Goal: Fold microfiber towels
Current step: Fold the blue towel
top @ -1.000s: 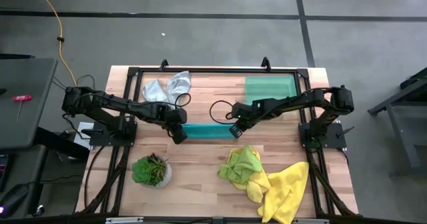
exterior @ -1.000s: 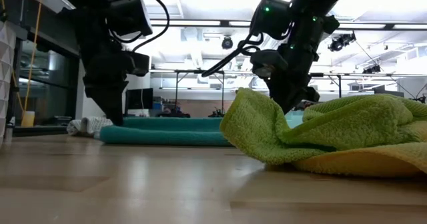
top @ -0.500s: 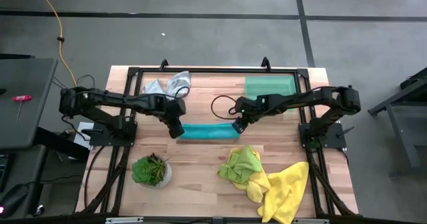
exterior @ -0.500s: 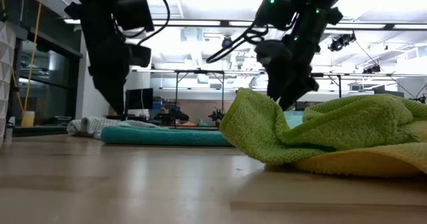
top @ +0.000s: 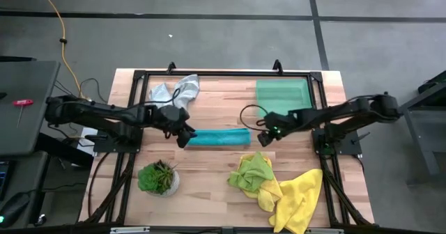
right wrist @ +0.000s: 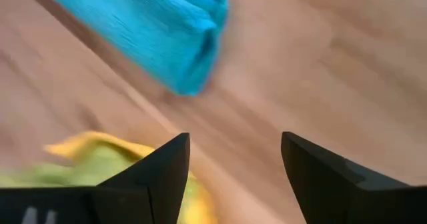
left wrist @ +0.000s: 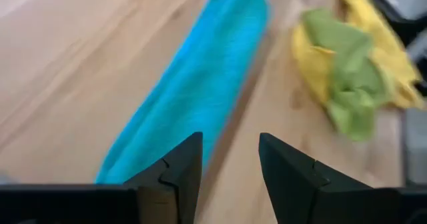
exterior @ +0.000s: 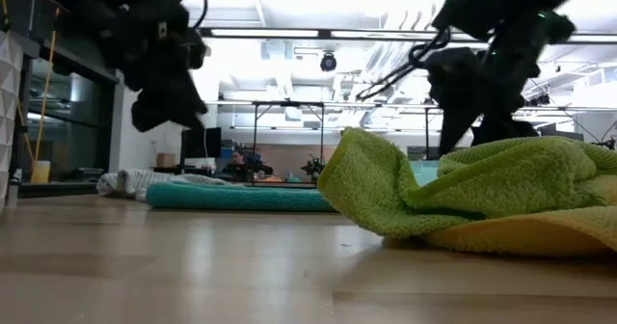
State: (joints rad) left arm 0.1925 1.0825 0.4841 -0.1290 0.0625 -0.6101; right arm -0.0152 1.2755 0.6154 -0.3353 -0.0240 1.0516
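From above, the teal towel (top: 219, 137) is seen folded into a long strip at mid-table. The left gripper (top: 182, 138) and right gripper (top: 263, 138) are now drawn off its ends, where half a second ago both stood over them. In both wrist views, fingers are spread, empty. Judged next: the strip is folded crosswise.
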